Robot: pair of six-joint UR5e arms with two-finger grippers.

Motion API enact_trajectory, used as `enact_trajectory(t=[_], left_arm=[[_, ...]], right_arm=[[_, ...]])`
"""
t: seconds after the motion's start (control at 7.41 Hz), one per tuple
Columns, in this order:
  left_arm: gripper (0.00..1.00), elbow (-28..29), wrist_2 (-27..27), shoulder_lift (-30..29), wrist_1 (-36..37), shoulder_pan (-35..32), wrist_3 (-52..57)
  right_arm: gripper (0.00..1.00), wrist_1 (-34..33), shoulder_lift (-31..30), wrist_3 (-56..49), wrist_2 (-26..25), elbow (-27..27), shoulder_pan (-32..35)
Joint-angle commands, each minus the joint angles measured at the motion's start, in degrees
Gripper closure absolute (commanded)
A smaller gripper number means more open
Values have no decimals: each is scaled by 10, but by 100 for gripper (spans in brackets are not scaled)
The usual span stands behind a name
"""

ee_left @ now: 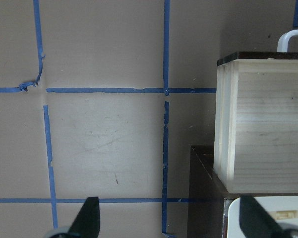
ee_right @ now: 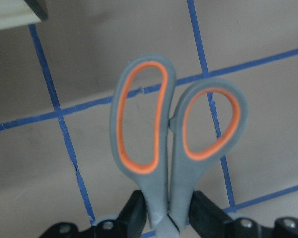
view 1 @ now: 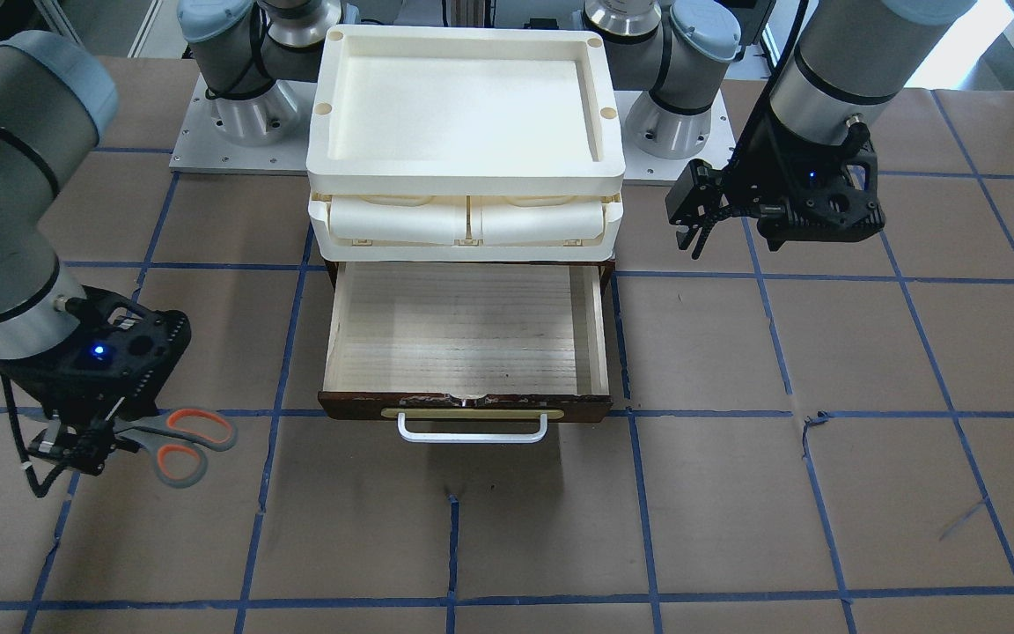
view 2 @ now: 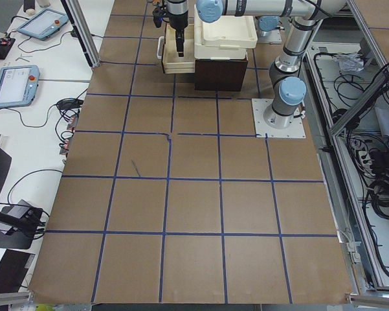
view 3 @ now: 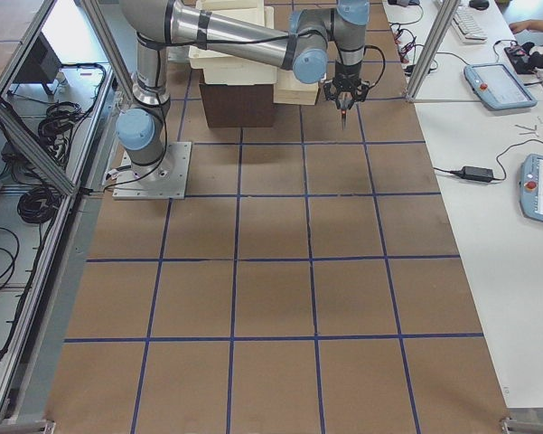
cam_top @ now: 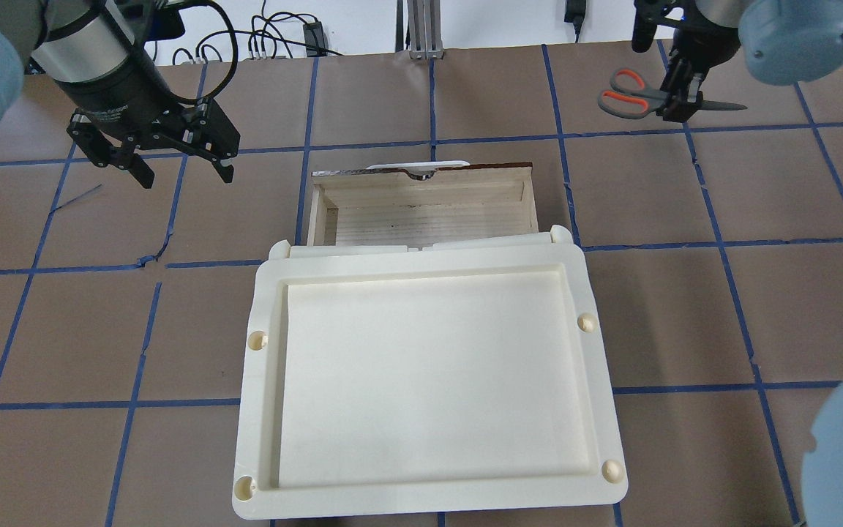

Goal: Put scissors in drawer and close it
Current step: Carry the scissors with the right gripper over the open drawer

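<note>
Slippage worries us: right claw (cam_top: 677,102) clamps scissors (cam_top: 630,94) near the pivot, so they may swivel and snag the drawer (view 1: 463,407) rim; left claw (cam_top: 186,174) gapes empty

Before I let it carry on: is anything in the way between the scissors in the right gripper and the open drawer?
Nothing visible. Only bare table lies between the scissors, held in the right gripper, and the drawer, which is open and empty. The cream tray unit sits above and behind the opening.
</note>
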Motion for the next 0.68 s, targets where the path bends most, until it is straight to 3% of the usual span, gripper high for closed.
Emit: enact_trajectory(t=[0.0, 0.54], left_arm=[[0, 0, 0, 0, -1, 0, 1], [0, -1, 0, 1, -1, 0, 1]], right_arm=[[98, 3, -5, 38, 8, -5, 50], [98, -11, -2, 51, 34, -10, 115]])
